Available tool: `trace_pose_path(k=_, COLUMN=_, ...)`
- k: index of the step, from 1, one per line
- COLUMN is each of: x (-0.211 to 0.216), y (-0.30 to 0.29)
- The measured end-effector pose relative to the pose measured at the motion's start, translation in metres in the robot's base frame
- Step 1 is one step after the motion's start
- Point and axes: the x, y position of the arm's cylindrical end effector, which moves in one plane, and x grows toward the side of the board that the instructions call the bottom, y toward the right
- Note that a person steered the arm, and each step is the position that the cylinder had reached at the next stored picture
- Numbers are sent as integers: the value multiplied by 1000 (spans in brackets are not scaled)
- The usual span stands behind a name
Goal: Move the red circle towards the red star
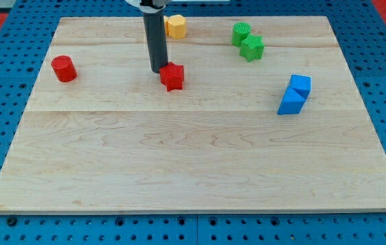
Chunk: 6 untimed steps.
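Note:
The red circle (64, 69) stands near the board's left edge, in the upper part of the view. The red star (172, 77) lies right of it, near the upper middle. My dark rod comes down from the view's top, and my tip (158, 71) rests on the board just left of the red star, touching or nearly touching it. The red circle is far to the left of my tip, with bare wood between them.
A yellow block (175, 26) sits near the top edge behind the rod. A green circle (242, 32) and a green star (252, 47) touch at the upper right. Two blue blocks (295, 94) lie together at the right. The wooden board (193, 163) lies on a blue pegboard.

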Motion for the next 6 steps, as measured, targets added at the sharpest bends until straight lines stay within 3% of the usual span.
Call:
trace_pose_path(k=2, x=14, y=0)
trace_pose_path(k=3, x=23, y=-65)
trace_pose_path(k=4, x=66, y=-115)
trace_pose_path(k=5, x=32, y=-208)
trace_pose_path(k=6, x=-7, y=-244)
